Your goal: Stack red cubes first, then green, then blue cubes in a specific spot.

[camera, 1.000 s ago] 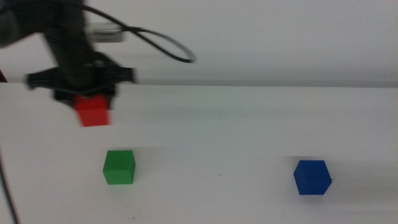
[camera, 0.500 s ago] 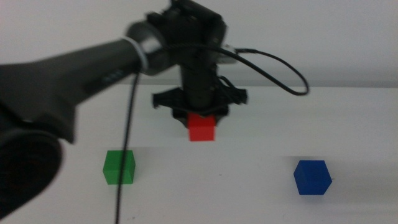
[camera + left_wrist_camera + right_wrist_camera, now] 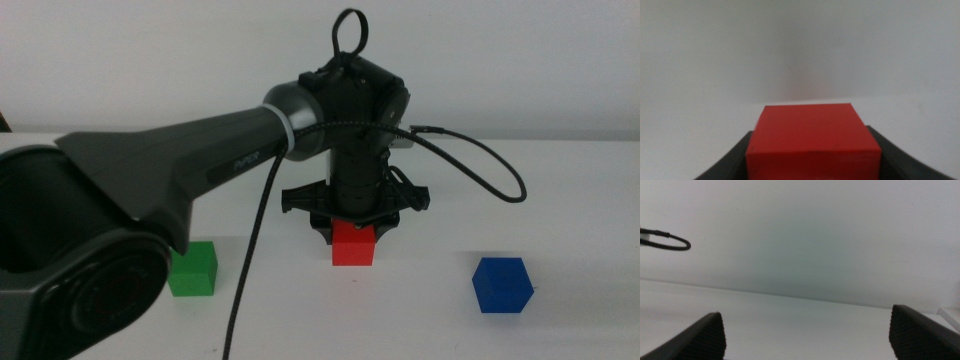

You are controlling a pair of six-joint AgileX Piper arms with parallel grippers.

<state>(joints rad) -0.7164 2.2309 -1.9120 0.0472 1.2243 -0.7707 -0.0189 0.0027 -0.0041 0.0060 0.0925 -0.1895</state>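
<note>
The left gripper (image 3: 352, 222) clamps the red cube (image 3: 353, 245) at table centre, evidently founding the stack; green cube (image 3: 192, 270) waits at nine o'clock, blue cube (image 3: 501, 285) at three. The right gripper (image 3: 805, 330) idles open.

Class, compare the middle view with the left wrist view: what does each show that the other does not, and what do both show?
Only the middle view shows the green cube, the blue cube and the whole left arm reaching in over the table. Only the left wrist view shows, close up, the red cube filling the space between the left gripper's two jaws. Both show the red cube held by the left gripper, and white tabletop.
</note>
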